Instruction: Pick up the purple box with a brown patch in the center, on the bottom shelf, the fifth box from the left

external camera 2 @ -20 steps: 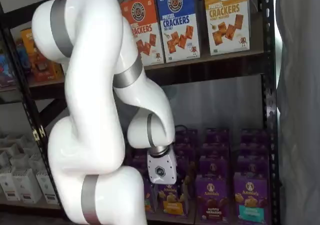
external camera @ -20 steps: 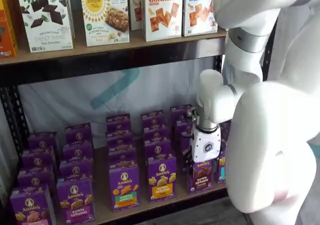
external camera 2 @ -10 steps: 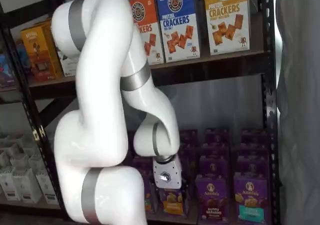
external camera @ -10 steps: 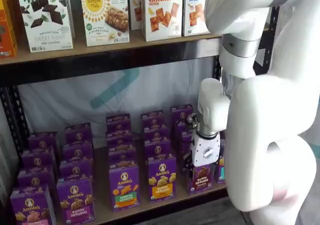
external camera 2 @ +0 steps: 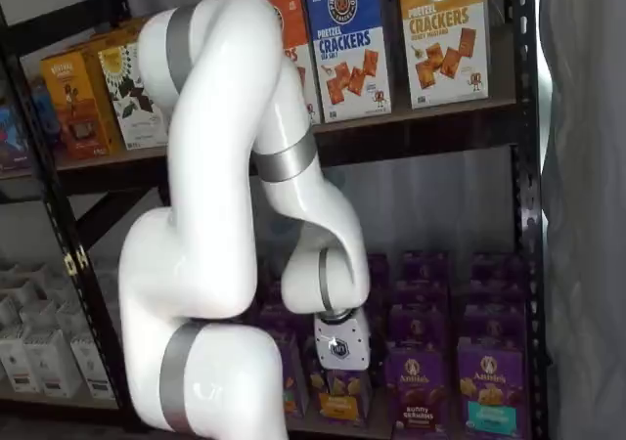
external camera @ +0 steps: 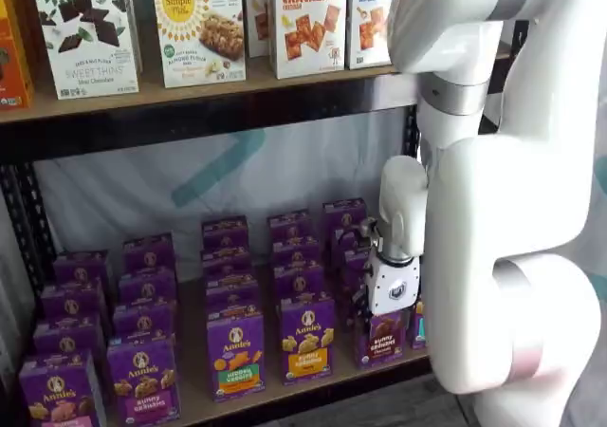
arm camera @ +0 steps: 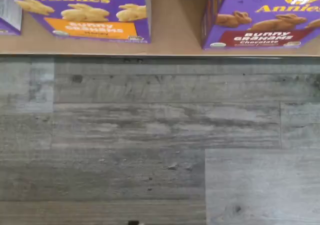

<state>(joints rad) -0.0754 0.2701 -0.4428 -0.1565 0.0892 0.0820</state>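
Observation:
The purple box [external camera: 381, 338] with brown crackers and a "Chocolate" label stands upright at the front edge of the bottom shelf [external camera: 285, 392], right of a purple carton with a yellow band [external camera: 306, 340]. In the wrist view the purple box [arm camera: 260, 15] and the shelf's tan edge [arm camera: 175, 42] show above the floor. My gripper [external camera: 377, 317] hangs just above and in front of the purple box, its white body over the box's top. It also shows in a shelf view [external camera 2: 342, 366], left of the purple box [external camera 2: 416, 389]. The fingers are not plainly seen, and nothing is visibly held.
Rows of purple Annie's cartons [external camera: 142, 370] fill the bottom shelf, with a teal-band one [external camera 2: 486, 401] at the right. Cracker boxes [external camera: 308, 19] stand on the upper board. A black rack post [external camera 2: 528, 215] is at the right. Grey wood floor [arm camera: 150, 145] lies below.
The arm has swung to the right and the gripper has sunk a little, closer to the purple box's top. The boxes have not moved.

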